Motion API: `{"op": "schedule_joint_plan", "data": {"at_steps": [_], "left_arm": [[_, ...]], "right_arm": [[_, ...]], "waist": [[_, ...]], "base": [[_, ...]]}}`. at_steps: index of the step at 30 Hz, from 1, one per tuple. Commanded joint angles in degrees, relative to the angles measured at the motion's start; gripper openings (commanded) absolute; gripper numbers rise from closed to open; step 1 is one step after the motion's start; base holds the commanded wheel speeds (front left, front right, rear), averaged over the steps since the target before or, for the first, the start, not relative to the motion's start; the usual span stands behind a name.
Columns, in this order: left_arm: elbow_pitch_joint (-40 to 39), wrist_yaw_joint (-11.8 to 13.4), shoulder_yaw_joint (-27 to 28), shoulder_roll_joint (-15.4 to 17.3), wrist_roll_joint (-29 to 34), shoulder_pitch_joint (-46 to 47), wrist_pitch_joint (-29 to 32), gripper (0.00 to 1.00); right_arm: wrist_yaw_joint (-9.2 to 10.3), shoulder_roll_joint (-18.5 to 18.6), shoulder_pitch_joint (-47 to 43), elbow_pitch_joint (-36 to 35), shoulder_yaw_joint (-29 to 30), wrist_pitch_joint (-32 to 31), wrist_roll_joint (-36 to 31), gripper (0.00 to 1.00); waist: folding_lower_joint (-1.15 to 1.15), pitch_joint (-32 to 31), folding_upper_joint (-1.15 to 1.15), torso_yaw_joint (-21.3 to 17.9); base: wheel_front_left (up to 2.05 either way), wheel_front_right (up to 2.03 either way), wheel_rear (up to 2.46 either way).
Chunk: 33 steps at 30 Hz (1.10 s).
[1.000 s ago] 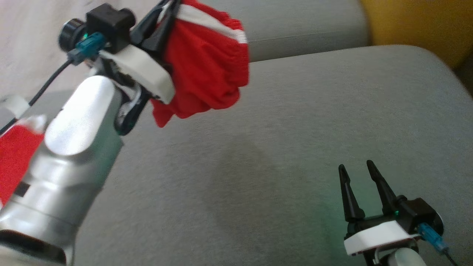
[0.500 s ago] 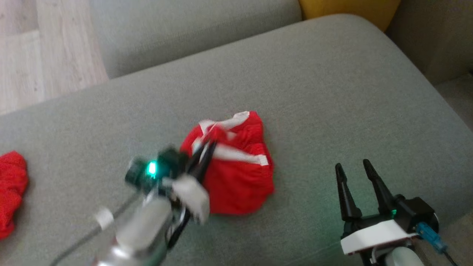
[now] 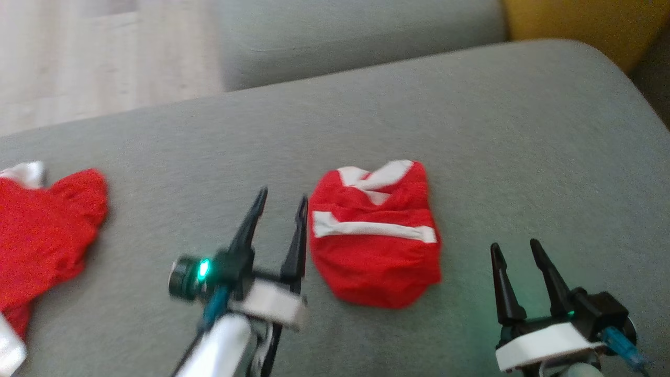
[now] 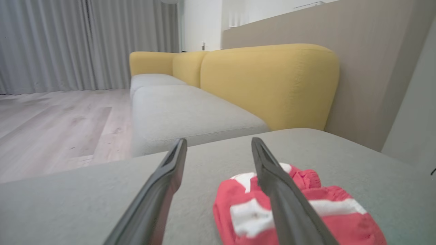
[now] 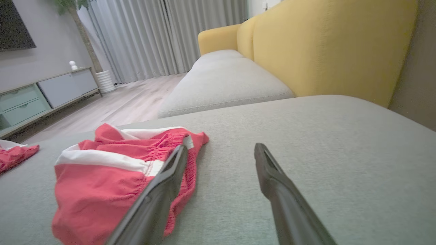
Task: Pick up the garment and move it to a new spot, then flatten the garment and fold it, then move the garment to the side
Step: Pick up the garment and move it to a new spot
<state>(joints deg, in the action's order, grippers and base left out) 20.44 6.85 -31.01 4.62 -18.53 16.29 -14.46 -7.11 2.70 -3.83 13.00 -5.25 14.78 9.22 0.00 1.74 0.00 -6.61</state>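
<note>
The garment [image 3: 374, 235] is a red piece with white bands, lying crumpled in a heap on the grey sofa cushion [image 3: 497, 131]. My left gripper [image 3: 282, 196] stands open just left of it, nothing between its fingers. In the left wrist view the garment [image 4: 306, 207] lies behind and right of the right finger [image 4: 282, 197]. My right gripper [image 3: 515, 248] is open and empty, to the right of the heap near the cushion's front. In the right wrist view the garment [image 5: 112, 170] lies to the left, behind the left finger [image 5: 160, 194].
A second red cloth [image 3: 47, 230] lies at the cushion's left end, also in the right wrist view [image 5: 15, 153]. A yellow backrest [image 5: 327, 44] rises behind. Another grey cushion [image 3: 356, 36] adjoins the far side, with wooden floor [image 3: 94, 57] beyond.
My left gripper lowered the garment onto the cushion, opened, let it go and drew back to its left. The head camera has shifted. The right gripper stayed open.
</note>
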Motion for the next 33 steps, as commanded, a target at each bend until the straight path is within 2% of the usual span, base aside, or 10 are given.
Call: {"op": "schedule_joint_plan", "data": {"at_steps": [1,8,14,20,33], "left_arm": [[-3.12,0.19,2.57,0.31,1.03,-0.1,-0.52,1.0],[-13.97,0.94,10.56,0.29,6.77,-12.99,-0.53,1.0],[-19.76,2.02,16.42,0.07,11.45,-21.86,-0.53,1.0],[-20.01,1.57,16.73,0.1,14.88,-26.82,-0.53,1.0],[-19.4,0.6,17.6,-0.78,15.91,-27.46,-0.53,1.0]], "right_arm": [[-0.37,0.18,1.18,-1.6,-1.18,0.22,-0.42,1.0],[-0.37,0.18,-0.1,-1.62,0.29,0.22,-0.01,1.0],[-0.37,0.18,-3.1,-1.27,1.19,0.22,-0.02,1.0],[-0.37,0.18,-5.71,-0.66,1.26,0.22,-0.48,1.0],[-0.37,0.18,-6.16,-0.78,1.46,0.22,-0.36,1.0]], "waist": [[0.0,-3.29,0.0,4.93],[0.0,-7.0,0.0,10.53],[0.0,-9.48,0.0,12.18],[0.0,-10.42,0.0,12.33],[0.0,-11.05,0.0,12.22]], "base": [[0.0,0.0,0.0],[0.0,0.0,0.0],[0.0,0.0,0.0],[0.0,0.0,0.0],[0.0,0.0,0.0]]}}
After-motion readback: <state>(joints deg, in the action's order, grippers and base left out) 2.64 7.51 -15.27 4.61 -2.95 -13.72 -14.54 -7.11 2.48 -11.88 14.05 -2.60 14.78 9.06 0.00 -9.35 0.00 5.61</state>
